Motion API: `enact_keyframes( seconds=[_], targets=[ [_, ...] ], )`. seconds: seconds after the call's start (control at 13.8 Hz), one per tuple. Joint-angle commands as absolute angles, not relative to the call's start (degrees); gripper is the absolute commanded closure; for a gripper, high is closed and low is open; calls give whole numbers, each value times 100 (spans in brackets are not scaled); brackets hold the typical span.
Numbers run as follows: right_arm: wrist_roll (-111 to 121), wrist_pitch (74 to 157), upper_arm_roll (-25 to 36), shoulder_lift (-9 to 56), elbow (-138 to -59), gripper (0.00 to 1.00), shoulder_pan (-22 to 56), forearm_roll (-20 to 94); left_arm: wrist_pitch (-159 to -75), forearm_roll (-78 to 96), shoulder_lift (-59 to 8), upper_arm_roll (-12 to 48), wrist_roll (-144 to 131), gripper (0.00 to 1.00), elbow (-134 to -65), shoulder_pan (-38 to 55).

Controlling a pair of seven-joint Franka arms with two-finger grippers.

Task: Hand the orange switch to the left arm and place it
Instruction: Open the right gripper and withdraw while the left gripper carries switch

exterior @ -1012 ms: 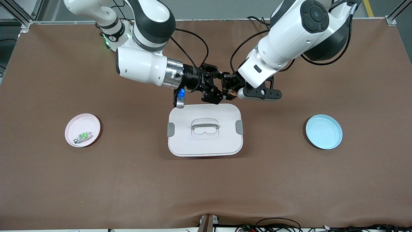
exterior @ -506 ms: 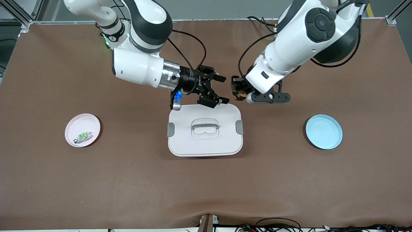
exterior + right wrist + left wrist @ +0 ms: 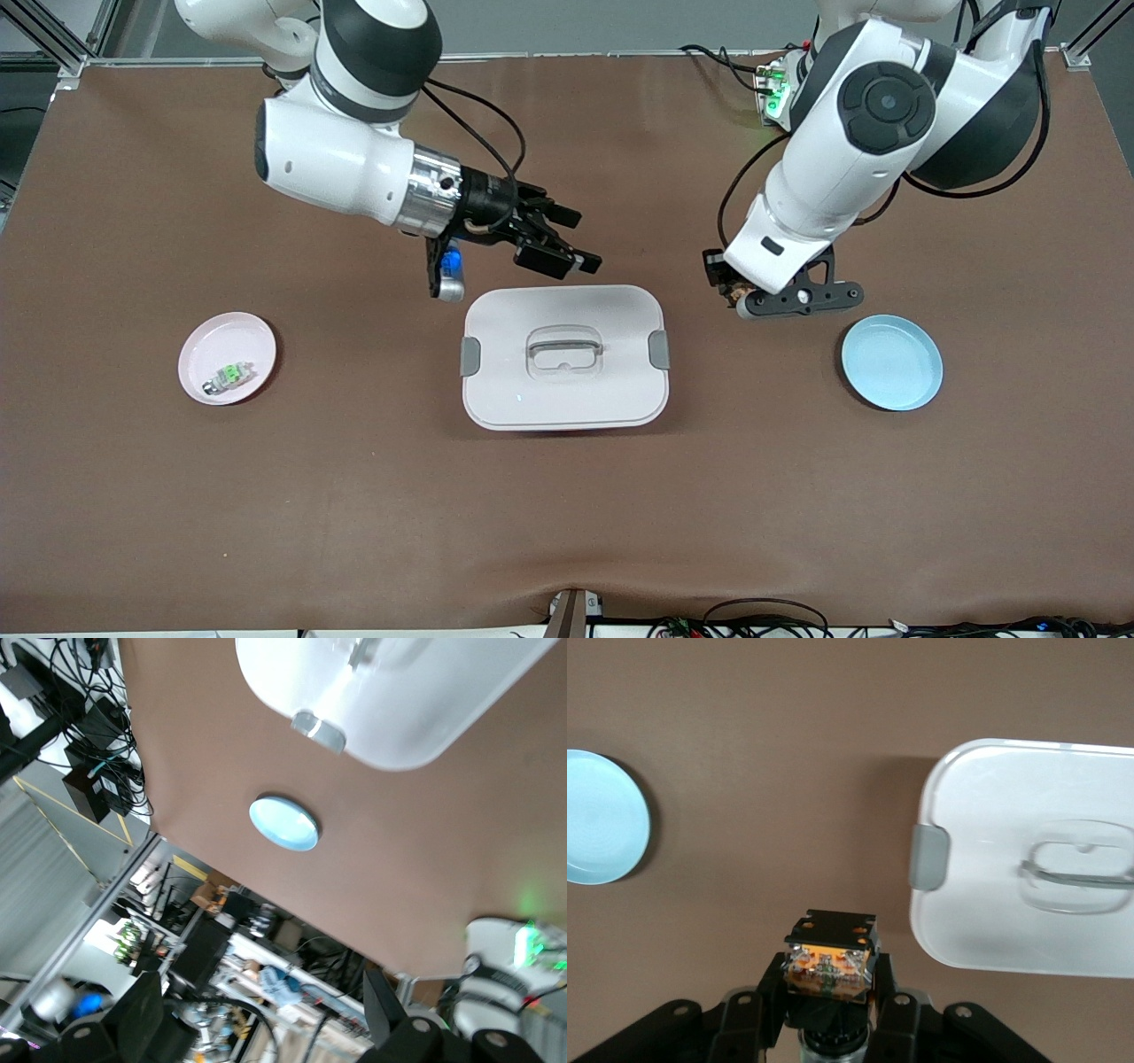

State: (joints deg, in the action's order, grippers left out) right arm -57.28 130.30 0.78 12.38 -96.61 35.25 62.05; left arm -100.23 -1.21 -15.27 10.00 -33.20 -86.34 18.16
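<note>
The orange switch [image 3: 830, 961] is a small black block with an orange face, clamped in my left gripper [image 3: 830, 967]. In the front view that gripper [image 3: 728, 285] hangs over the bare mat between the white box [image 3: 564, 356] and the blue plate [image 3: 891, 361]. My right gripper [image 3: 560, 240] is open and empty, its fingers spread, over the mat by the box's edge that faces the arm bases. In the right wrist view the two spread black fingers [image 3: 142, 1014] show, with nothing between them. The box also shows in the left wrist view [image 3: 992, 815].
A pink plate [image 3: 228, 357] toward the right arm's end holds a tiny green-and-silver component [image 3: 229, 377]. The blue plate also shows in the left wrist view [image 3: 598, 828] and the right wrist view [image 3: 283, 823]. Brown mat covers the table.
The two grippers met above the box's edge a second ago. The right gripper let go and drew back toward its own end. The left gripper carried the switch toward the blue plate.
</note>
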Motion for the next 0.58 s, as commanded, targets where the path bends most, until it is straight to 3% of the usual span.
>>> enact_keyframes(
  seconds=[0.0,0.29,0.51],
  targets=[
    [-4618,12990,35,529,-10747,0,3288,6135,-9976,-264,-1556,1011,-2771,100,-8788,1399],
    [-3027,12990,44,150,-11687,0,2945,5829,-10019,-281,-1494,1002,-1910,100,-9184,626],
    [-2786,12860,35,114,-11909,0,2681,4400,-10273,-850,-1521,1011,-1504,100,-9499,422]
  ],
)
